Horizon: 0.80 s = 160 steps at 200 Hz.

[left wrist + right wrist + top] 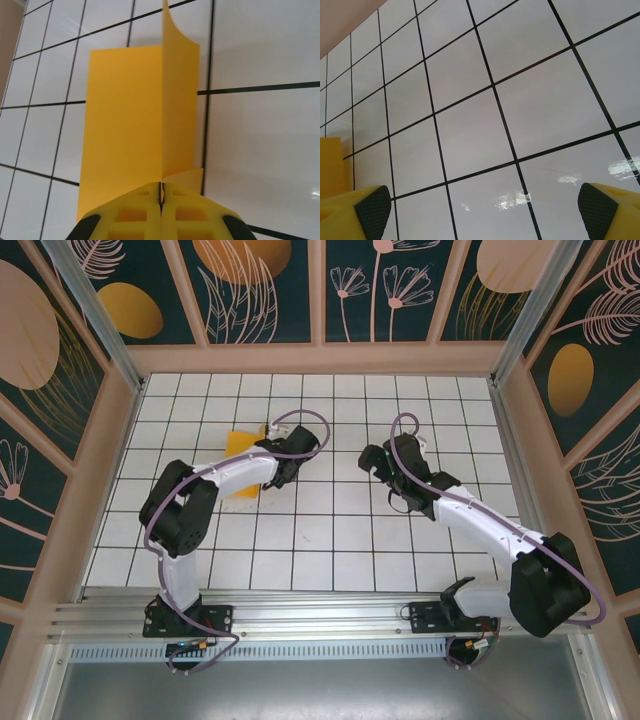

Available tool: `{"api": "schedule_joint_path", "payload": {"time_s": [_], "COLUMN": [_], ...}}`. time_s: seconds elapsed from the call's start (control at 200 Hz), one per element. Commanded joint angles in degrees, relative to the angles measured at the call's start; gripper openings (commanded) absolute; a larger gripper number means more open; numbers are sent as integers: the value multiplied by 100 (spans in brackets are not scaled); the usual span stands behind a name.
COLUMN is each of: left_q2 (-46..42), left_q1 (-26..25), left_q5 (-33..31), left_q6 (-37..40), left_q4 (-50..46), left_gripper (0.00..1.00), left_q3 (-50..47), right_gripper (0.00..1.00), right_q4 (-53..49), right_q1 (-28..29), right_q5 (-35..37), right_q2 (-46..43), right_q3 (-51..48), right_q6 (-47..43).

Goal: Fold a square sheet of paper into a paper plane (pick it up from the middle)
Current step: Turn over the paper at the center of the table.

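From my station, the nearest things are the two white-and-black arms bolted at the near edge, the left arm bending up and inward, the right arm reaching in from the other side. On the left wrist camera I see the left gripper with its yellow fingers pressed together, pinching the near edge of the thin orange-yellow square sheet of paper right at its crease. One half of that sheet lies flat on the white tiled table with black grid lines, and the other half stands up along the fold, its far corner curling. The right gripper hangs above bare tiles with its jaws spread wide, holding nothing, well apart from the sheet. Beyond the table rise the dark wall panels with orange ovals.
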Motion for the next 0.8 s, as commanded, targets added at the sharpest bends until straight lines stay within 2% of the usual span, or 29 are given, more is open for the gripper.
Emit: {"api": "schedule_joint_path", "payload": {"time_s": [0.0,0.23,0.4,0.565,0.796], "left_q2": [239,574,603,338,-812], "left_q1": [-204,-375,-400,-394,-397], "left_q5": [-23,589,1090,1735,3249], "left_q6": [-12,-96,-151,-187,-291], "left_q4": [-75,168,347,564,1331], "left_gripper": [0,2,10,24,52], "left_q3": [333,496,440,311,-157], "right_gripper": [99,99,99,99,99], "right_q4": [-1,-52,-84,-55,5], "right_q1": [-183,-284,-357,-375,-373], "right_q5": [68,33,-60,-169,-533], "right_q2": [-202,-283,-278,-227,12], "right_q3": [-156,-264,-317,-318,-195], "right_q6": [144,194,244,220,13]}}
